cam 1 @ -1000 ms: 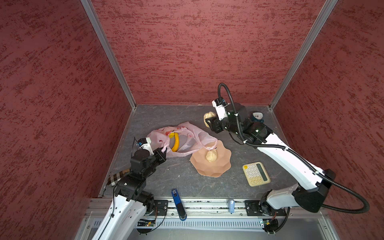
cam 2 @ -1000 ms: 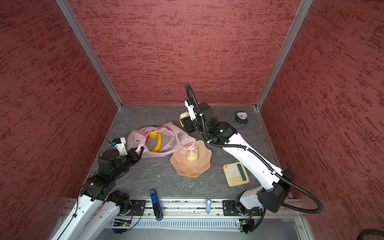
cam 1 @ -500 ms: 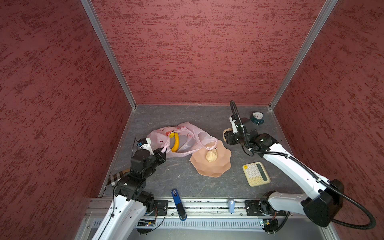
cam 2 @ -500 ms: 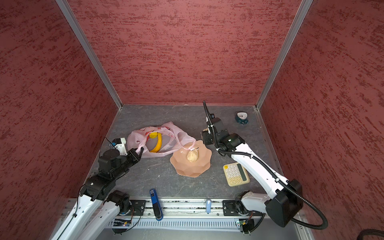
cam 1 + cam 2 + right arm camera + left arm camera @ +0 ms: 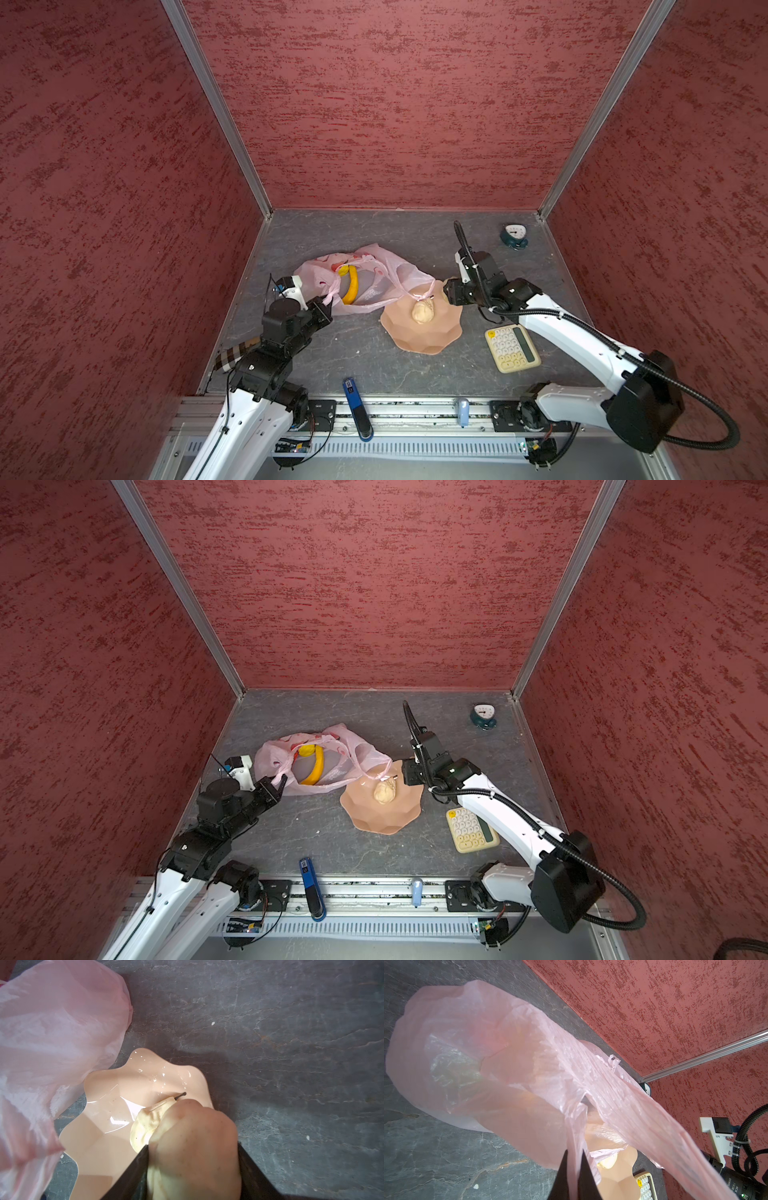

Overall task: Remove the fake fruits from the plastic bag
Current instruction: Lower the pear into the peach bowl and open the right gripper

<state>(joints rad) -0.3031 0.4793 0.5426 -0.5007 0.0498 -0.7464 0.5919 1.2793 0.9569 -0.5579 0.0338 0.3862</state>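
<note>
Spotted the left tool (image 5: pixel 574 1151) pinched on a handle loop (image 5: pixel 573 1122) of the plastic bag (image 5: pixel 390 270), banana (image 5: pixel 352 286) inside, on the table (image 5: pixel 353 357). Caught the right tool (image 5: pixel 192 1147) squeezing a beige lumpy ball (image 5: pixel 187 1124) over the bowl (image 5: pixel 108 1095) rim. Seemed light, hard, slick; figured on gripping mid-body.

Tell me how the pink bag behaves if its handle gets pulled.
Probably floppy: the plastic bag lies crumpled, its handle bunched in the shut left gripper. Its translucent film looks light, so it may drag with the banana inside.
</note>
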